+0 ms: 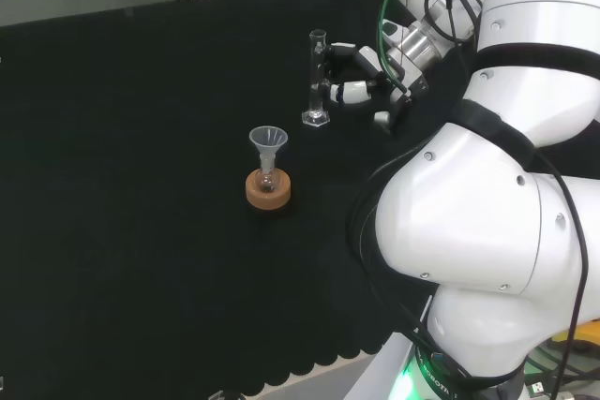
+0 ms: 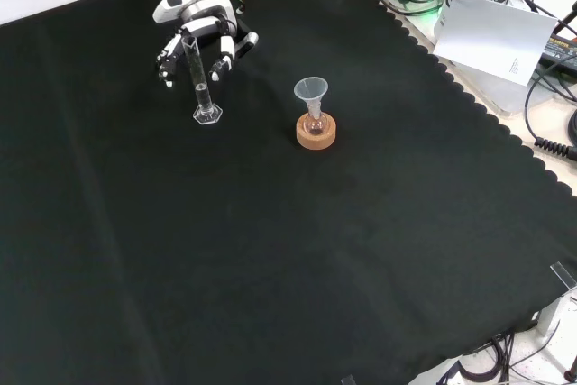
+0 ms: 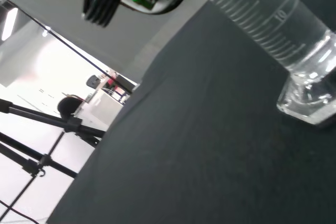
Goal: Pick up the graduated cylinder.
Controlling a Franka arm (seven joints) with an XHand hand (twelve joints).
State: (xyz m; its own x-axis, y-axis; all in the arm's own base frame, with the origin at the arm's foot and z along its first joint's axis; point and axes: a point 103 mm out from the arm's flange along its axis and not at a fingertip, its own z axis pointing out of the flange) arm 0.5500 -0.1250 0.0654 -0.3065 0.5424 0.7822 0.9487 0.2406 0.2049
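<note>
A tall, thin, clear glass graduated cylinder (image 2: pixel 199 78) stands straight up on the black cloth (image 2: pixel 270 250) on its small six-sided foot. In the front view it is at about nine o'clock from a brown cork ring stand (image 2: pixel 316 132), well apart from it. That ring holds a small round clear flask (image 2: pixel 315 123) with a clear funnel (image 2: pixel 312 91) stuck in its top.

The black and white hand (image 2: pixel 200 38) is right behind the cylinder, at its twelve o'clock in the front view. Its fingers (image 2: pixel 219 64) hang loose and spread on both sides of the tube. They are not closed on it. In the wrist view the cylinder's lined wall and foot are very near.
</note>
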